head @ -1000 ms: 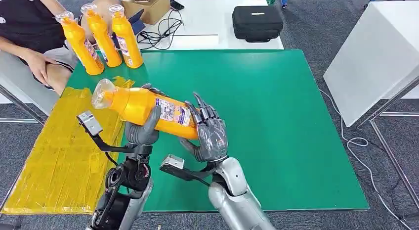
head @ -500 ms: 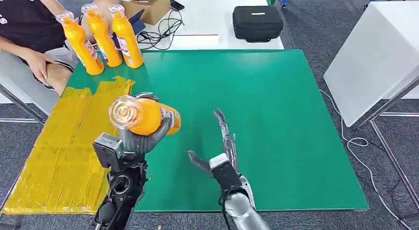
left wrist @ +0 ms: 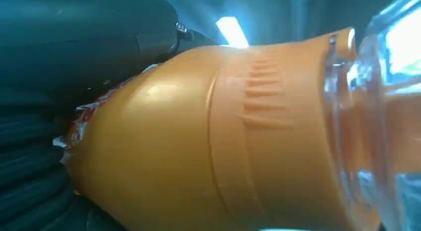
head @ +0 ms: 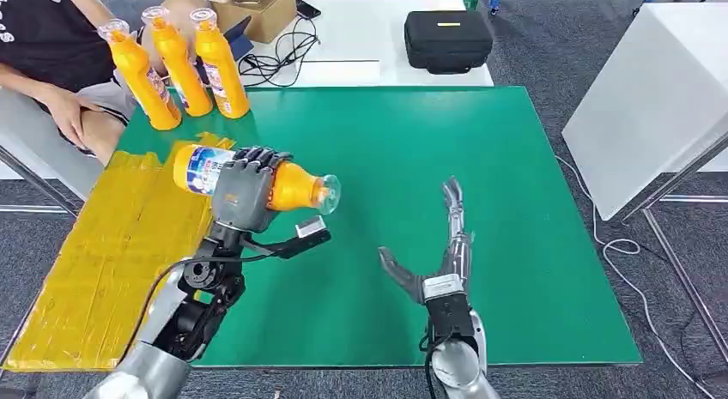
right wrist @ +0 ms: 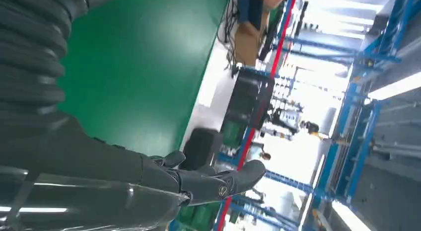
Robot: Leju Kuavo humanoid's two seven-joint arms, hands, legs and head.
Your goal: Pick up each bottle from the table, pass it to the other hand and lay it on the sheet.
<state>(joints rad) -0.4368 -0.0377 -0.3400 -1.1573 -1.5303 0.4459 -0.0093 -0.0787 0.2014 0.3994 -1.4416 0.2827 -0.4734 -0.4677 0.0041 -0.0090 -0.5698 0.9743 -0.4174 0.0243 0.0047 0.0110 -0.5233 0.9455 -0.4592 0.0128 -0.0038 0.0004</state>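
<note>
Left hand (head: 241, 191) grips one orange bottle (head: 292, 186); right hand (head: 444, 263) spread empty; three bottles (head: 177, 64) stand behind.

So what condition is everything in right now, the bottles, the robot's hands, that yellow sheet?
Orange plastic bottle with clear cap: gripped by left hand, lying sideways above the table, cap pointing toward right hand.
Left hand: wrapped around that bottle.
Right hand: fingers spread, holding nothing.
Three orange bottles: standing upright at table's far corner.
Yellow sheet: spread flat, crinkled.
Black zipped case: closed.
</note>
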